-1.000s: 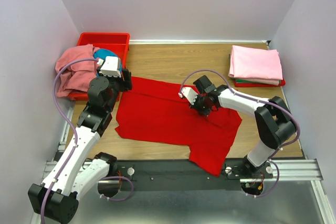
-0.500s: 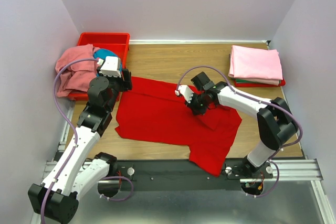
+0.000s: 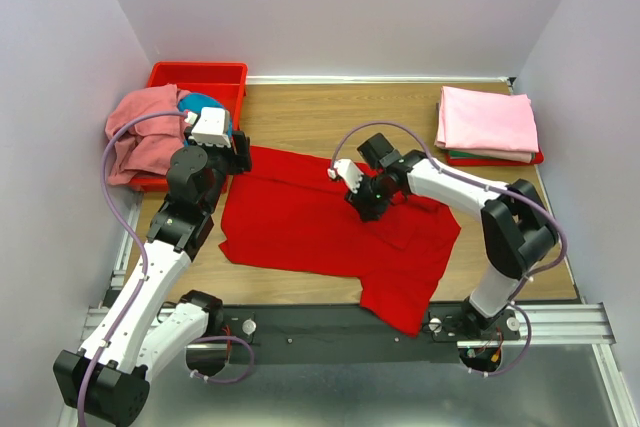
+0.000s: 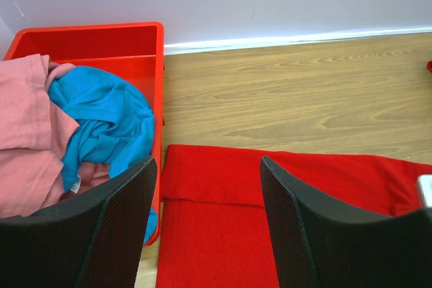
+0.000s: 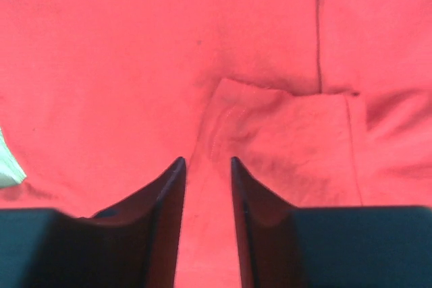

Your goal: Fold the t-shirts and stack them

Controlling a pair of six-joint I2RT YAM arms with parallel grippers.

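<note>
— What do we see from the top?
— The red t-shirt (image 3: 310, 232) lies spread on the tabletop (image 3: 330, 112), with one part reaching over the near edge. Our left fingers (image 3: 241, 156) hover at its far left corner, just beside the red bin (image 3: 200, 75). The bin is heaped with a pink t-shirt (image 3: 140, 137) and a teal t-shirt (image 3: 200, 104). Our right fingers (image 3: 365, 207) point down onto the middle of the red cloth. A folded stack (image 3: 487, 122) sits at the far right corner, close behind our right arm.
— And from the left wrist?
— Our left fingers stand wide apart with nothing between them. The red t-shirt's folded far edge lies below, running across the gap, and the red bin is off to the left.
— And the right wrist?
— Our right fingers are parted by a narrow gap and we see nothing pinched in it. Red cloth fills the view beneath them. A small folded flap lies just beyond the tips, a little right of the gap.
</note>
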